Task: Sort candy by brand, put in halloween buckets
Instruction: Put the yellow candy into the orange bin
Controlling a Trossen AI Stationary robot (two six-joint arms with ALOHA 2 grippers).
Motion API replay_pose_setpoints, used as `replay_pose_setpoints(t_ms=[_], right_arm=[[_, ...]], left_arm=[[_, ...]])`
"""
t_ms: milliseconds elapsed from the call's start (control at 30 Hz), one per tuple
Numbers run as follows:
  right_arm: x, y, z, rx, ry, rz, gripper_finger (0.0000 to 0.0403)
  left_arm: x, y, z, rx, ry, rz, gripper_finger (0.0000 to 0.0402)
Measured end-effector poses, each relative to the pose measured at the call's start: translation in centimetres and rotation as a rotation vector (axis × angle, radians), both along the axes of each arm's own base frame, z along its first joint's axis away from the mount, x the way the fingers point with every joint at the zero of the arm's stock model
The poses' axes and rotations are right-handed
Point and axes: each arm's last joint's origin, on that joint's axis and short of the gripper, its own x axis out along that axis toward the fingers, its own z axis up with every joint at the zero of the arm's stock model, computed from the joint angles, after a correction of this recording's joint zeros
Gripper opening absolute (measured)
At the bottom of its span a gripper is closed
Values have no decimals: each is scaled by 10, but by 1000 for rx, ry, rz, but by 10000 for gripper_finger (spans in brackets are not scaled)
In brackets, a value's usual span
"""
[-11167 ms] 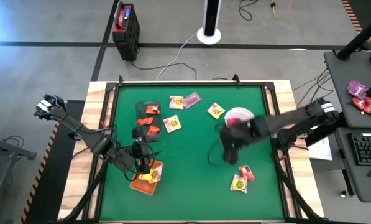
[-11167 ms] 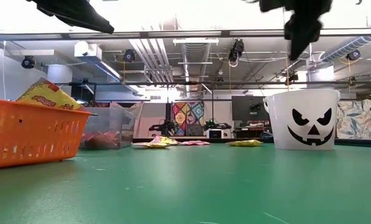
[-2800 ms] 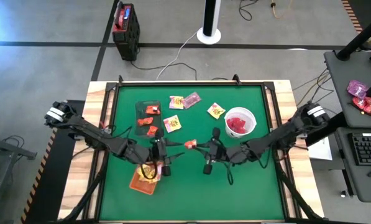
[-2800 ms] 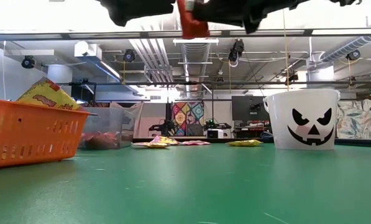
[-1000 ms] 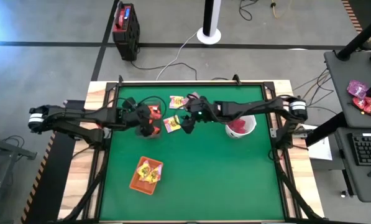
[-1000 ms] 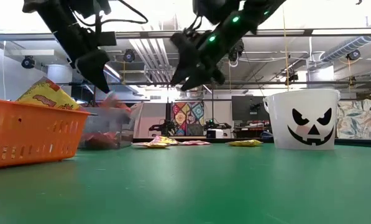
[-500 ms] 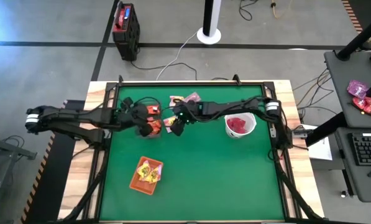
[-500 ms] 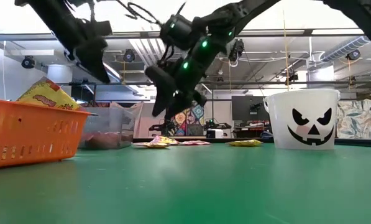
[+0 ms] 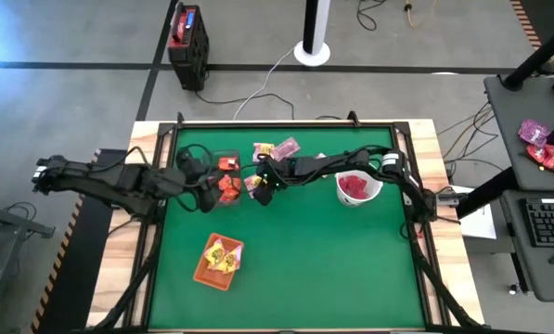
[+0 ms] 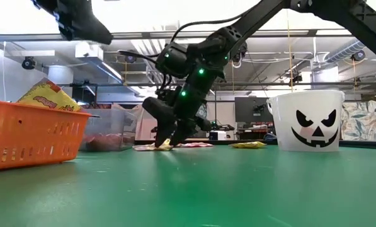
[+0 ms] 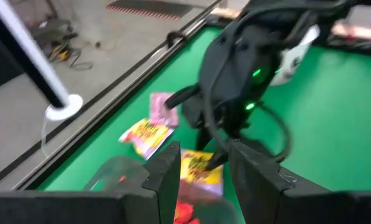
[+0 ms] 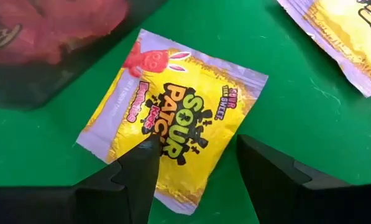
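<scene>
Right now my right pincer hangs released just over a Sour Patch packet, fingers spread to either side of its lower half, tips not yet closed on it. From above, that packet lies flat on the green table just beside the dark tub, with two more packets near it toward the far edge. The tub already holds red packets; the orange tray, well apart toward the near edge, holds yellow ones, and the white bucket has red candy inside.

My left pincer hovers above the tub's rim, released as well, with nothing between its fingers.

I judge the packet light, thin and crinkly, a soft pouch with loose pieces inside and a slick film skin. It lies flat against the felt, so there is little edge to catch. I would press both tips down onto the film and pinch up a fold across the middle, or take the crimped seam at one end, where the film is stiffer and will not slide. A shallow grip on the bulging centre could slip off as the pieces shift. Being so light, it may swing or flutter once lifted, so a firm, deep pinch seems wise before I carry it, most likely to the orange tray with its like.
</scene>
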Motion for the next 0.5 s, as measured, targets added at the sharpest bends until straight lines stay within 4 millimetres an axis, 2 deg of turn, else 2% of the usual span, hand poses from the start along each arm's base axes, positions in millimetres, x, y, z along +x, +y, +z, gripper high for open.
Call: replay_pose_setpoints(t_ms=[167,400,500], right_arm=[[0,0,-4,-3,13,-4,167],[0,1,-4,3,16,1,43],[-2,1,-1,-2,23,19,21]], left_arm=[[0,-5,2,4,-21,-34,121],[5,-6,-1,9,-3,-30,121],[7,-6,-2,17,7,-18,121]])
